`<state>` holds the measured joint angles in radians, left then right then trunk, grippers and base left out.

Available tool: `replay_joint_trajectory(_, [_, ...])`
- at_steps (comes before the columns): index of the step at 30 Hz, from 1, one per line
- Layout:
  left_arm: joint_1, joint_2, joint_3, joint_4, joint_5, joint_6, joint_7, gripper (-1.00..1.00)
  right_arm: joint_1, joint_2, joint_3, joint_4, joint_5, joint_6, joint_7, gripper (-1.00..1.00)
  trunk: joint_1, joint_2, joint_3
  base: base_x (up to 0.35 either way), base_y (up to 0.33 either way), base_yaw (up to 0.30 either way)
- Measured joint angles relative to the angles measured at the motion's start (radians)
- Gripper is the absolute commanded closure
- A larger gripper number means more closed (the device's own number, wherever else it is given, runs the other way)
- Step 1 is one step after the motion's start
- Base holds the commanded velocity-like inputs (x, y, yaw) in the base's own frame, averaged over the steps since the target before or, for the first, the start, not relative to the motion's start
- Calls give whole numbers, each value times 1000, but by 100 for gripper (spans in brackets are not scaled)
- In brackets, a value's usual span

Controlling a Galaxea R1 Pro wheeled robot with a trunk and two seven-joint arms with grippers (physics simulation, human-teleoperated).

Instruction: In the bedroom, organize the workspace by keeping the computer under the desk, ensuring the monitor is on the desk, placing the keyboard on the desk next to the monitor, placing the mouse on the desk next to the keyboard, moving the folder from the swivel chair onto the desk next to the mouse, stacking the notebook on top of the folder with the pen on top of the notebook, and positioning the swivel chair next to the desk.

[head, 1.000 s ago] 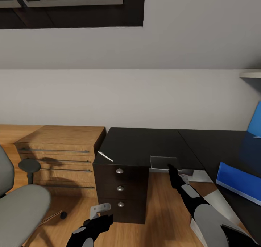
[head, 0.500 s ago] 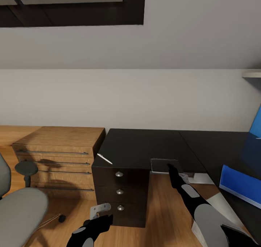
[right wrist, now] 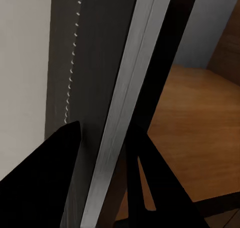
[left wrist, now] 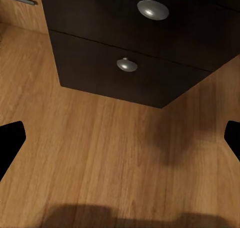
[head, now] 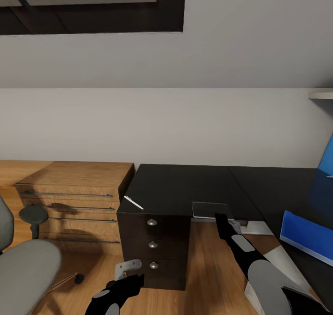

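Note:
The black desk (head: 185, 185) stands ahead, with silver-knobbed drawers (head: 152, 243). A thin white pen (head: 133, 202) lies near its left front corner. The flat grey notebook (head: 207, 209) rests at the desk's front edge. My right gripper (head: 220, 219) is at its near right corner. In the right wrist view the fingers (right wrist: 55, 178) straddle the notebook's grey edge (right wrist: 117, 123), shut on it. The blue folder (head: 305, 234) lies on the desk's right wing. The swivel chair (head: 25, 271) is at the left. My left gripper (head: 129, 278) hangs open over the floor before the drawers (left wrist: 127, 65). Monitor, keyboard and mouse are out of view.
A wooden dresser (head: 76, 195) stands against the desk's left side. A blue wall panel (head: 326, 160) and a shelf (head: 320, 93) are at the right edge. A light grey shape (head: 255, 226) shows under the desk beside my right arm. Wooden floor (left wrist: 100, 158) lies below.
The whole view shifted slightly as the camera moved a second ago. My right gripper has since edged down a little at the notebook's near edge. Notebook and pen stayed put on the desk.

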<state>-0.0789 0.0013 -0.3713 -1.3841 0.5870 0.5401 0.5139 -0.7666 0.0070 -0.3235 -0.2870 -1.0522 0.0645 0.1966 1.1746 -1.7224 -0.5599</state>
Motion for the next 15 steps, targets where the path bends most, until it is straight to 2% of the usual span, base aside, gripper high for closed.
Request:
replay_joint_trajectory(12, [0, 0, -2, 0, 0, -1, 2, -100, 0, -1, 1, 0, 0, 0, 1, 100, 0, 0, 0, 0, 0, 0])
replay_joint_trajectory(15, [0, 0, -3, 0, 0, 0, 3, -100, 0, -1, 1, -4, 0, -1, 2, 100, -11, 21, 9, 0, 0, 0])
